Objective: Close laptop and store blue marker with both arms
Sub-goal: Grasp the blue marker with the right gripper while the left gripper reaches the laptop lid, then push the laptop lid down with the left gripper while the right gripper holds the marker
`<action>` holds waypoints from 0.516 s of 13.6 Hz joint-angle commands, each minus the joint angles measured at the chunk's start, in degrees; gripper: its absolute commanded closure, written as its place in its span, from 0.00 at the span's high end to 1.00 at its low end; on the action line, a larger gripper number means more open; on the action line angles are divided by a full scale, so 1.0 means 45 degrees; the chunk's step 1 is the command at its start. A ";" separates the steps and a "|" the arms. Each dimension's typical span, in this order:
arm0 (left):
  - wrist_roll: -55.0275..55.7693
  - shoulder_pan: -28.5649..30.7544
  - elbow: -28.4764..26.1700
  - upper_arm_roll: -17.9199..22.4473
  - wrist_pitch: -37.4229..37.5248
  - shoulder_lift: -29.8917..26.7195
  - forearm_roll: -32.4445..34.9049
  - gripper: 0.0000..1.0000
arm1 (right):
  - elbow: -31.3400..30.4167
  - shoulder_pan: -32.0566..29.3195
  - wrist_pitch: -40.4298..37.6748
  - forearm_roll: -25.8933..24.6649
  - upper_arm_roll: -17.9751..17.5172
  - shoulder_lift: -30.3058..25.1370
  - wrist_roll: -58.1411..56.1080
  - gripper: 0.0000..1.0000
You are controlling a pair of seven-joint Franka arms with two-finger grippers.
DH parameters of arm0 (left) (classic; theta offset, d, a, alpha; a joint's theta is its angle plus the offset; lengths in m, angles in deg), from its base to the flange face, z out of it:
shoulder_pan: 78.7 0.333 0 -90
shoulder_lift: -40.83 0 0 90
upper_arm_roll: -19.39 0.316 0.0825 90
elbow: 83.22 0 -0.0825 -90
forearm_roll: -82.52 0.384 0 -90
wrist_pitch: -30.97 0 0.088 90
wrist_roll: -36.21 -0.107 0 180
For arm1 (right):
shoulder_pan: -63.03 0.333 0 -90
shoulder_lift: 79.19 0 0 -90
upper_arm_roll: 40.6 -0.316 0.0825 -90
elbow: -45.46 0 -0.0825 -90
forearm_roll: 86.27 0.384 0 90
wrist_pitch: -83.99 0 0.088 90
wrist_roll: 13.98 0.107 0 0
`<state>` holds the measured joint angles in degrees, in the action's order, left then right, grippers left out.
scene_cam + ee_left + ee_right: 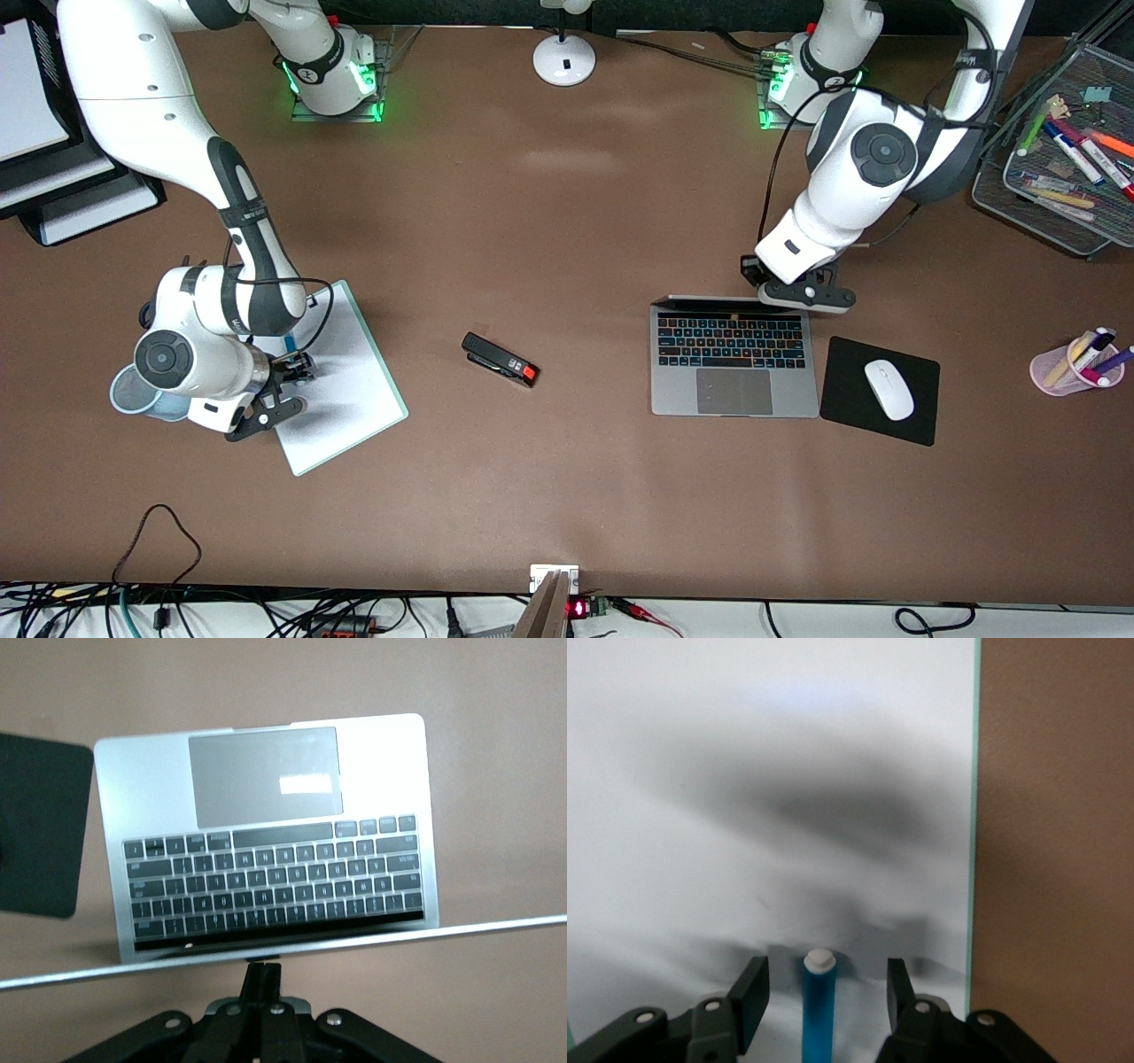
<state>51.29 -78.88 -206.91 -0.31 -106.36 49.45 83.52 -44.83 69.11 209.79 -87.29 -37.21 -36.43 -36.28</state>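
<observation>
While both arms are at their objects, the scene reads as follows, from the front camera's edge of the table toward the robots' bases.

Clipboard [345,390]: white board with a pale green rim, flat on the table at the right arm's end; it carries the marker.

Right gripper [282,390]: low over the clipboard, its fingers [749,997] apart and straddling the marker, with a gap showing on each side, so nothing is clamped yet.

Blue marker [818,1010]: slim blue stick with a whitish end, lying on the clipboard between the right fingers. Judged light, rigid and smooth, it may roll on the slick board; a pinch across mid-barrel looks safest.

Stapler [500,359]: black with a red tip, on the bare table between clipboard and laptop.

Mouse [889,390]: white, on a black pad [850,354] just beside the laptop, toward the left arm's end.

Laptop [733,372]: silver-grey, open, keys and trackpad exposed. The lid seems thin and hinge-stiff, the screen fragile; pushing on the lid's top edge is better than pressing the panel.

Left gripper [802,297]: at the lid's top edge [283,948], fingers drawn together, apparently resting against the edge, not gripping it.

Pen cup [1067,368]: pink, holding pens, near the left arm's end; a likely store.
</observation>
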 commanded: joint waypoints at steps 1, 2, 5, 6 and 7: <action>-0.0245 0.0157 0.1038 -0.0055 -0.0846 0.1322 0.0558 0.00 | -0.0073 -0.0122 0.0092 0.0090 -0.0091 -0.0010 -0.0085 0.58; -0.0264 0.0157 0.1524 -0.0036 -0.0869 0.1751 0.0598 0.00 | -0.0073 -0.0122 0.0073 0.0090 -0.0091 -0.0010 -0.0026 0.56; -0.0265 0.0157 0.2814 0.0003 -0.0888 0.2982 0.1142 0.00 | -0.0015 -0.0122 0.0034 0.0090 -0.0091 -0.0029 -0.0006 0.54; -0.0265 0.0157 0.3224 0.0003 -0.0869 0.3315 0.1261 0.00 | -0.0015 -0.0122 0.0034 0.0090 -0.0091 -0.0049 -0.0025 0.51; -0.0265 0.0119 0.3480 0.0023 -0.0869 0.3550 0.1339 0.00 | -0.0015 -0.0122 0.0034 0.0090 -0.0071 -0.0030 -0.0006 0.51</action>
<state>50.73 -78.55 -196.23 -0.03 -110.60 61.36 87.45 -44.78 69.01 209.79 -87.28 -37.20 -36.23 -36.27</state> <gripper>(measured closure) 0.991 0.471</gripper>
